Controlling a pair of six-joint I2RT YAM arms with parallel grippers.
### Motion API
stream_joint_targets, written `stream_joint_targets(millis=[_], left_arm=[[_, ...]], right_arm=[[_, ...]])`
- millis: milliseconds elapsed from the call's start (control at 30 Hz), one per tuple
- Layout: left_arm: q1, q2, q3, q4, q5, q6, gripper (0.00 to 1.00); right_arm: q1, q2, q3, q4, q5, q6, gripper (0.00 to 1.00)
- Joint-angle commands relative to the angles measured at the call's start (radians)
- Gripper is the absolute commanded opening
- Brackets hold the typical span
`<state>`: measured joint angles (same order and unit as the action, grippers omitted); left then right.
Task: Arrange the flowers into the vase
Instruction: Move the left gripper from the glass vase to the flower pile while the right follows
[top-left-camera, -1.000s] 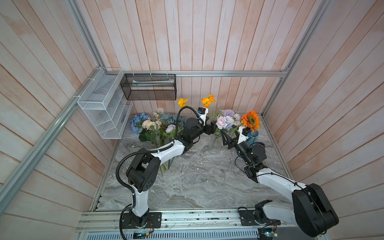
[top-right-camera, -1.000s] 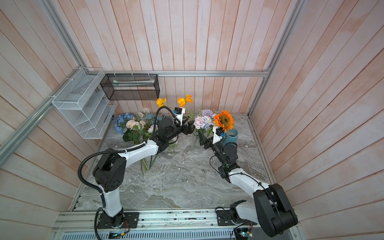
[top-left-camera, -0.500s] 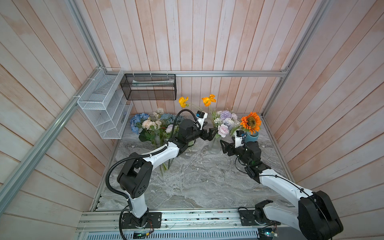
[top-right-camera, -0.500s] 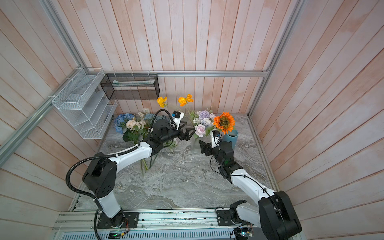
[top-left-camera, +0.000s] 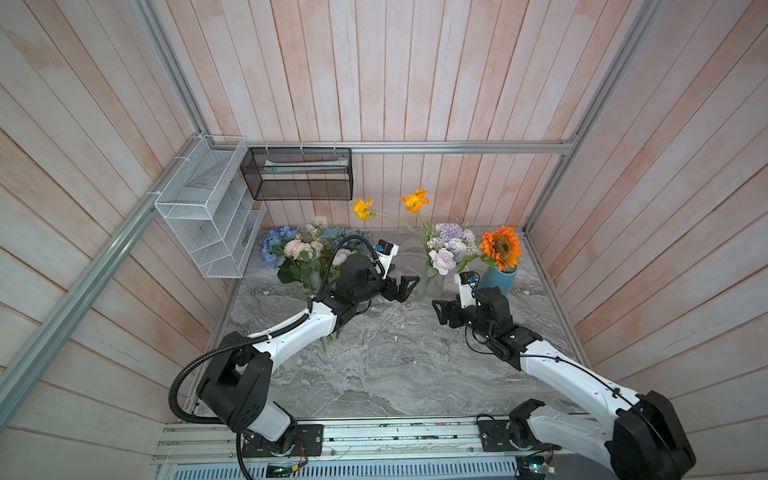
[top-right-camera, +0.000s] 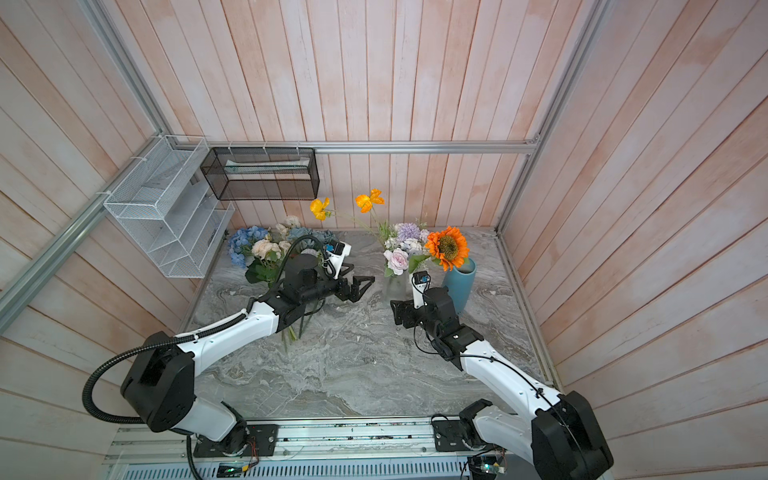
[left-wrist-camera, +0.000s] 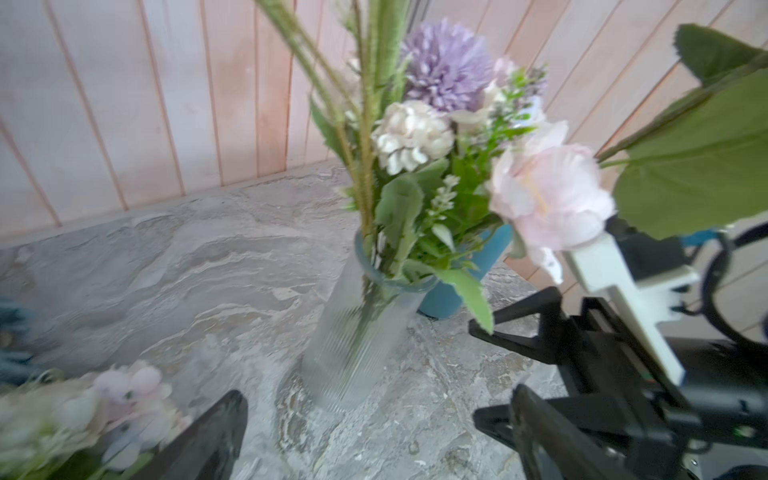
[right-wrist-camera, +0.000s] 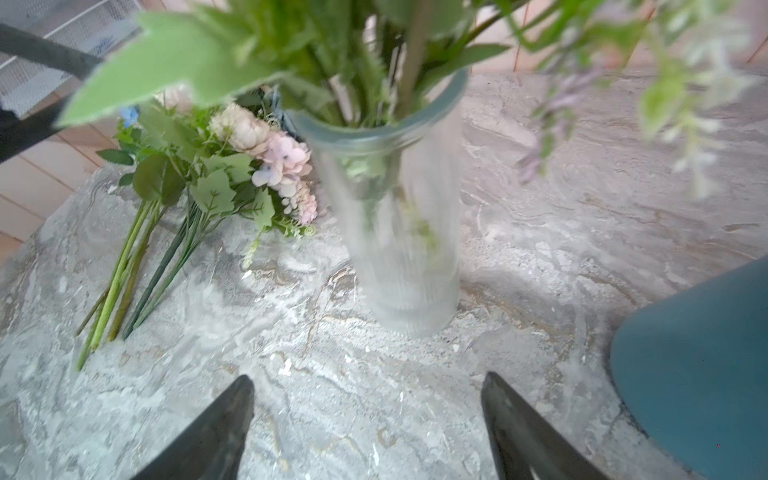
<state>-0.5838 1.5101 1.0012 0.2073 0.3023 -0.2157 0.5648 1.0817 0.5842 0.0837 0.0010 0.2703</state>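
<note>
A clear ribbed glass vase (top-left-camera: 433, 287) (top-right-camera: 397, 286) (left-wrist-camera: 357, 332) (right-wrist-camera: 399, 232) stands at the back of the marble table. It holds flowers: a pink rose (top-left-camera: 442, 261) (left-wrist-camera: 548, 199), a lilac bloom (left-wrist-camera: 446, 66) and two tall poppies, one yellow and one orange. More flowers (top-left-camera: 299, 257) (top-right-camera: 262, 253) (right-wrist-camera: 216, 178) lie in a pile at the back left. My left gripper (top-left-camera: 406, 288) (top-right-camera: 362, 289) (left-wrist-camera: 378, 411) is open and empty just left of the vase. My right gripper (top-left-camera: 438, 312) (top-right-camera: 395, 313) (right-wrist-camera: 368, 380) is open and empty in front of the vase.
A blue vase (top-left-camera: 496, 279) (top-right-camera: 459, 282) (right-wrist-camera: 698, 374) with an orange sunflower (top-left-camera: 501, 247) stands right of the glass vase, close to my right wrist. A white wire rack (top-left-camera: 208, 216) and a black mesh basket (top-left-camera: 299, 174) hang on the walls.
Both grippers have drawn back from the bouquet in the vase, both mainly toward the front. The left jaws opened wider. The pink rose stays in the vase.
</note>
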Motion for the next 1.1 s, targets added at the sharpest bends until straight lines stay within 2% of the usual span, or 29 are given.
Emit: stream_joint_targets(millis=[0,200,267,467,567,633,700,833,1067], left_arm=[[0.065,-0.068,-0.064,-0.033,-0.089,-0.055,1.0],[0.192,-0.192,-0.203,-0.043,-0.187,-0.157,1.0],[0.232,-0.23,-0.245,-0.059,-0.212,-0.178,1.0],[0.356,-0.305,-0.342,-0.138,-0.272,-0.224,0.86],[0.413,-0.324,-0.398,-0.128,-0.282,-0.254,0.84],[0.449,-0.325,-0.435,-0.095,-0.275,-0.288,0.84],[0.479,-0.315,-0.461,-0.062,-0.264,-0.323,0.83],[0.52,-0.27,-0.475,-0.037,-0.282,-0.348,0.77],[0.537,-0.161,-0.446,-0.05,-0.317,-0.305,0.63]], right_arm=[[0.095,-0.052,-0.037,-0.028,0.097,0.016,0.84],[0.239,-0.076,-0.084,0.11,0.141,0.056,0.83],[0.249,-0.045,-0.067,0.151,0.13,0.068,0.83],[0.252,0.121,0.037,0.244,0.091,0.042,0.82],[0.253,0.201,0.09,0.277,0.092,0.029,0.83],[0.253,0.253,0.131,0.283,0.096,0.024,0.86],[0.254,0.298,0.168,0.283,0.091,0.011,0.98],[0.254,0.368,0.235,0.279,0.091,-0.019,0.98],[0.254,0.411,0.259,0.317,0.104,-0.047,0.98]])
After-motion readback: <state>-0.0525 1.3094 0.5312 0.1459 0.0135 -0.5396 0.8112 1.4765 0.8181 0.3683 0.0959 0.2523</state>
